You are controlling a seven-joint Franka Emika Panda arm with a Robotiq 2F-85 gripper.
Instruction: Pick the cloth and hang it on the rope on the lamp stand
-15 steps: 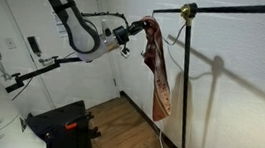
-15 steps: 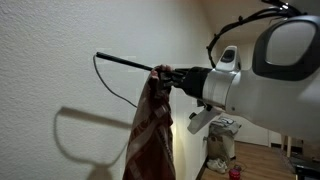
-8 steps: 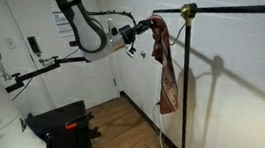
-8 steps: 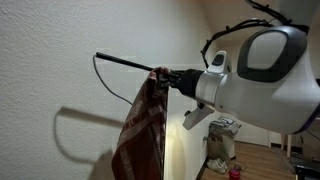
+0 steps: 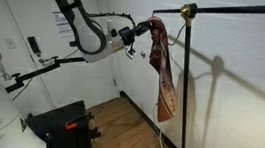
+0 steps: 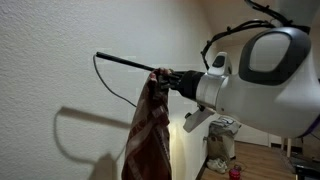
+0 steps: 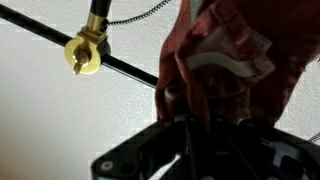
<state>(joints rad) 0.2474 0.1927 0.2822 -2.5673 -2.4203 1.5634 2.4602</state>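
Observation:
My gripper (image 5: 143,30) is shut on the top of the rust-red cloth (image 5: 163,72) and holds it high in the air. The cloth hangs down limp below it, just beside the lamp stand's horizontal bar (image 5: 243,9) and brass joint (image 5: 188,10). The black pole (image 5: 185,90) stands right beside the cloth. The thin dark rope (image 6: 118,88) droops from the bar's end (image 6: 125,62) near the cloth (image 6: 150,135) and gripper (image 6: 165,78). In the wrist view the cloth (image 7: 215,60) fills the jaws (image 7: 200,118), with the brass joint (image 7: 84,54) and bar upper left.
A white wall is close behind the stand. A black jointed arm with a small camera (image 5: 35,45) reaches in from the side. A black case (image 5: 61,124) lies on the wooden floor. A cable (image 5: 163,138) runs down to a floor socket.
The gripper has carried the cloth toward the lamp stand's bar over the last second. The hanging cloth has swung slightly. The grip has not changed.

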